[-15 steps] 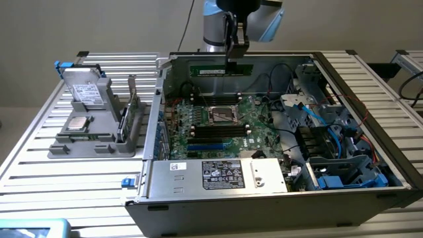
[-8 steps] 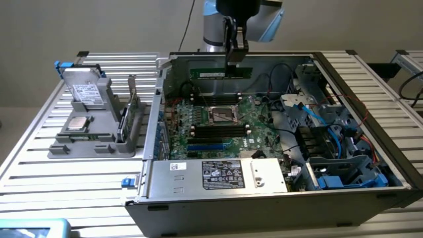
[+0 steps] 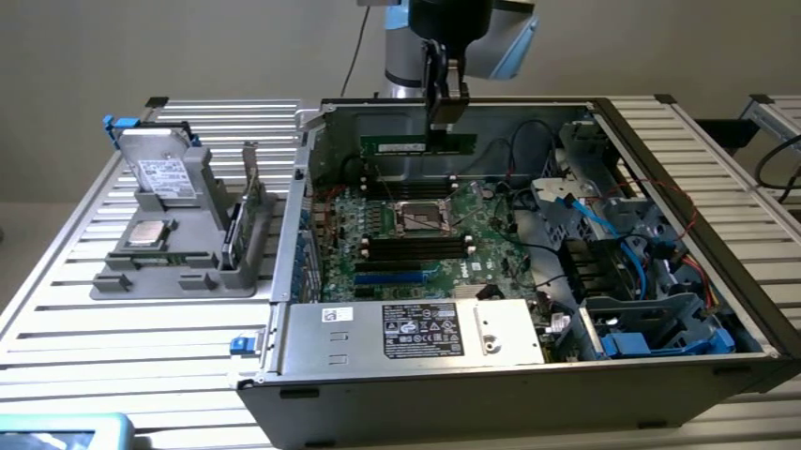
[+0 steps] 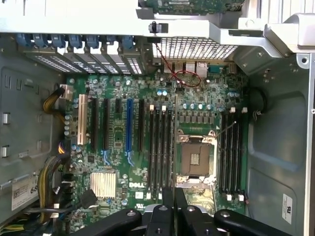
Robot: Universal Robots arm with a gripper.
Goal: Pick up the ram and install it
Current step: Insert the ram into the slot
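Plainly, the work sat on a slatted metal tabletop before a bare beige wall, with the corner of a second slatted surface at the exterior view's right. An open computer case lay on its side with its green motherboard facing up. At the near edge was a grey labelled box, and blue cables ran through the bay on the exterior view's right. To the left of the case stood a grey holder carrying a square silver processor chip and a taller green expansion card set on edge. The ram hung inside the case near its far wall, above the motherboard and beyond the empty processor socket. It was held on edge, its long axis level and running from the exterior view's left to right. The arm reached straight down. The jaws were closed narrowly on the stick, pinching its upper edge toward the end at the exterior view's right, so most of its length stuck out to the left. In the wrist view the dark fingers sat close together over the board, between the black memory slots and the socket.
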